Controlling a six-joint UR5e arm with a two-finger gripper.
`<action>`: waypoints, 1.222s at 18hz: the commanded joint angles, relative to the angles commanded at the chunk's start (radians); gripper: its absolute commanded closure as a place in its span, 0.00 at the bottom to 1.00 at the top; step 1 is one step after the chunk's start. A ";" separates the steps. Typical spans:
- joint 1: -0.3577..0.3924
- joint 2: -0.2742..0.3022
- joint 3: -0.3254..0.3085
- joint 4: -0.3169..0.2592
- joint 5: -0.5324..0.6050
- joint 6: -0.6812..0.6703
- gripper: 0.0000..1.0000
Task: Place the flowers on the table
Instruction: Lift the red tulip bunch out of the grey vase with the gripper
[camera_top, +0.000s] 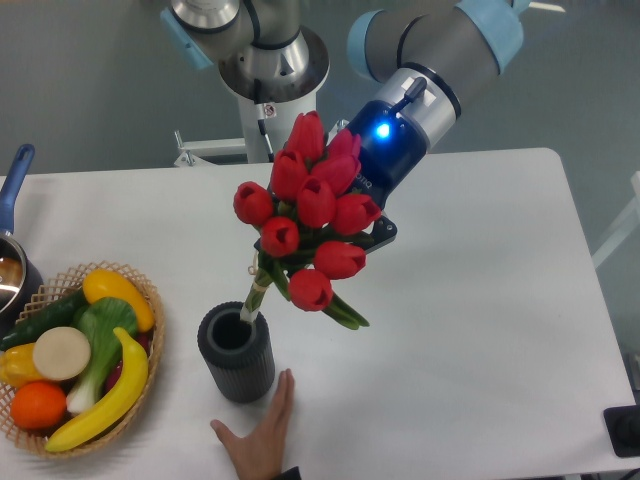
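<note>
Flowers (312, 215) hide your tool (372, 232), so its grip is unclear; stems apparently hang above the vase (237, 352) at lower centre, which could topple.

Flowers (310, 215) tilted, stem ends above grey vase (237, 354) on white counter (480, 300). End effector (375, 232) hidden behind blooms. Hand (258, 435) beside vase, fruit basket (75, 355) at left.

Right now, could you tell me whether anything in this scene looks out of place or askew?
Yes: a human hand rests on the table right by the vase, inside the arm's workspace. The flowers lean steeply, stem ends above the vase mouth. The gripper is hidden behind the blooms.
</note>
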 joint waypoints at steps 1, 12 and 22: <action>0.002 0.002 0.000 0.000 0.000 0.003 0.54; 0.127 0.031 0.008 -0.003 0.050 0.015 0.54; 0.132 0.081 -0.041 -0.006 0.461 0.046 0.55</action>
